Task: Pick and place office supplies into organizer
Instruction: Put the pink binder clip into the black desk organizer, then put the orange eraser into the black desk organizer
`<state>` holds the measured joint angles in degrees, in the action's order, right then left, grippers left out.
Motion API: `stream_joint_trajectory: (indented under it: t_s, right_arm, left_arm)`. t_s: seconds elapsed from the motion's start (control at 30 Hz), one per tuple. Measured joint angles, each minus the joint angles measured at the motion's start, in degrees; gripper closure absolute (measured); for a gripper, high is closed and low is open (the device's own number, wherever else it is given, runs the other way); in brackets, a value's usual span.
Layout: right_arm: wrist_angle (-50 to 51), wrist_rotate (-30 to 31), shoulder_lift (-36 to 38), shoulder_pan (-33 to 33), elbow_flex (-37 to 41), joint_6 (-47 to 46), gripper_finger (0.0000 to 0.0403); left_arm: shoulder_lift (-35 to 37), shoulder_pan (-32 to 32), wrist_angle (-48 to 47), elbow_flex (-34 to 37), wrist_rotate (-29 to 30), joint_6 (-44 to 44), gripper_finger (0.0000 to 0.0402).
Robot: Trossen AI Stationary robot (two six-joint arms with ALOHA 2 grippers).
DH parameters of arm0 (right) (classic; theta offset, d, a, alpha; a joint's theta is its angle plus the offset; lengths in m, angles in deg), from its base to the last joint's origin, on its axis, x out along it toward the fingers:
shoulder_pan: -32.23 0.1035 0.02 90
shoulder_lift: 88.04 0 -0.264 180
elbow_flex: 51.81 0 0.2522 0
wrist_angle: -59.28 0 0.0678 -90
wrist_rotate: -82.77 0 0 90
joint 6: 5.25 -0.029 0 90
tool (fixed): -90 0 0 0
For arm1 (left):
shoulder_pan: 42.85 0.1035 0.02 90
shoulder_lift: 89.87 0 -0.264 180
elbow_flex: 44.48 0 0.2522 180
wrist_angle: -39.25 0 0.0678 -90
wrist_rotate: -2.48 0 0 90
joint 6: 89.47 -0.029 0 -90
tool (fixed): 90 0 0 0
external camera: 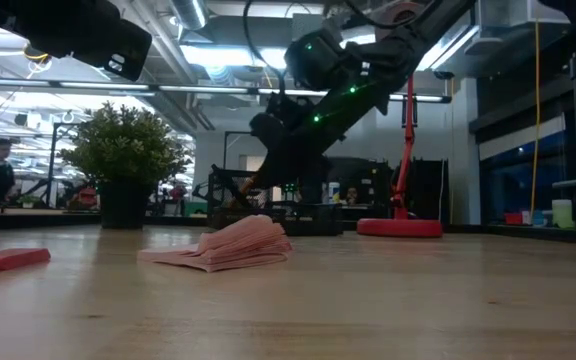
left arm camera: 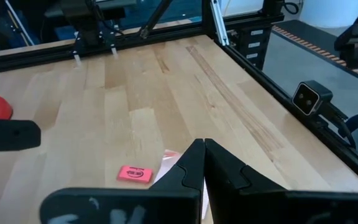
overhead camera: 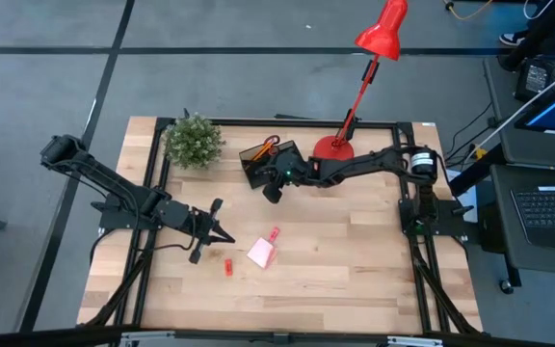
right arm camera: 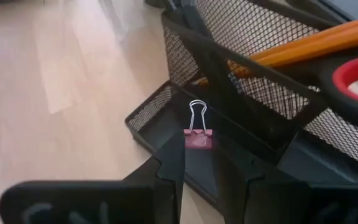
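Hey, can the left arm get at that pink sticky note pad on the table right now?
Probably yes. The left gripper hangs beside the pink pad with bare wood between them, but its fingers are shut.

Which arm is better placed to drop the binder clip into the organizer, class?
Right. Its claw grips the pink binder clip directly over the organizer. The left claw is shut, far off beside the pink note pad.

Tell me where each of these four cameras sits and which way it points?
High: overhead, looking straight down; table, both arms.
Low: table height, looking level across; pink notepad, right arm above.
Left wrist: on left arm; left gripper shut, red eraser.
Right wrist: on right arm; right gripper holding a pink clip over the organizer.
Shared: notepad in high and low.
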<state>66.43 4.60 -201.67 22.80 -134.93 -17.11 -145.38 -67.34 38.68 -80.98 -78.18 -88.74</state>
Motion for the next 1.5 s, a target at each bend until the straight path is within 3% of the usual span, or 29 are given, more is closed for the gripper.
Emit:
stream_joint_trajectory:
  t_s: [0.93, 1.33, 1.5]
  right_arm:
    - [-0.94, -0.98, -2.22, -0.59, -0.09, -1.32, 0.0329]
    - [-2.45, -2.44, -2.22, -0.59, -0.09, -1.12, 0.0255]
    - [-1.48, -2.47, -0.87, -0.5, -0.11, 0.28, 0.0242]
  left_arm:
    - [0.0, -0.02, -0.13, 0.0, 0.17, 0.02, 0.0396]
    - [0.0, -0.02, -0.13, 0.0, 0.16, 0.95, 0.0396]
    - [0.0, -0.02, -0.15, 0.0, 0.15, 1.55, 0.0396]
